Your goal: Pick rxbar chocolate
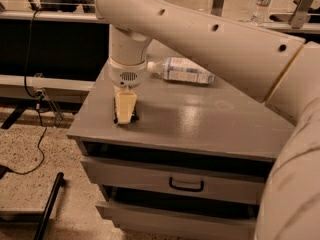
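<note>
Down on the cabinet top (210, 121), pincer (125, 115) over dark rxbar chocolate (135, 117) — grip cannot tell, water bottle (182, 70) lying behind

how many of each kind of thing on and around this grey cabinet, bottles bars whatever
water bottles: 2, the lying bottle on the cabinet top, the upright bottle far behind
rxbar chocolate: 1, dark, mostly hidden under the tool, which is down at the top's front left
total: 3
</note>
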Motion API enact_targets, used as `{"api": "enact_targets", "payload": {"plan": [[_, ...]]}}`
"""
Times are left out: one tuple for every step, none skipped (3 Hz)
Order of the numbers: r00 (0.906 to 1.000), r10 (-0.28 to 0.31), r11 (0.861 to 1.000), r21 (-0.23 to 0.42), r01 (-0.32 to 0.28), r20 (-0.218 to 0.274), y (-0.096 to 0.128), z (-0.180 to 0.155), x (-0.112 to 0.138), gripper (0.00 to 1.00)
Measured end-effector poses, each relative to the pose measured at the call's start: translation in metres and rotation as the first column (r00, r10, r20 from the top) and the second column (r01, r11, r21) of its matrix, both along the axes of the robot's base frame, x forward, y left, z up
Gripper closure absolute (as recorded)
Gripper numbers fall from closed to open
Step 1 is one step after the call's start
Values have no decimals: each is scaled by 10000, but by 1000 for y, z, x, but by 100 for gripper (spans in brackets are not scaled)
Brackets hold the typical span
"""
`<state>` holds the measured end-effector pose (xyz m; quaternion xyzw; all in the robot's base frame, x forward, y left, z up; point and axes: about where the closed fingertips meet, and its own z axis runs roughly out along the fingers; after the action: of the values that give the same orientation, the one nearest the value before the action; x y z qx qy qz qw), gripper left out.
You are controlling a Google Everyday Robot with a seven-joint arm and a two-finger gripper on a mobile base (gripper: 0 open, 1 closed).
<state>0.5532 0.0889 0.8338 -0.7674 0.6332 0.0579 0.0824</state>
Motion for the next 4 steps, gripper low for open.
{"api": "enact_targets", "payload": {"plan": [[9994,241,9915,1270,-273,268,-4,13,-1,100],[9951,574,9612,2651,-767,799,-13,30,-4,100],[9854,921,9123,3844,-1410,1430,-18,52,-10,100],[9721,1386,8519,4779,-2144,1891,-18,71,-19,100]]}}
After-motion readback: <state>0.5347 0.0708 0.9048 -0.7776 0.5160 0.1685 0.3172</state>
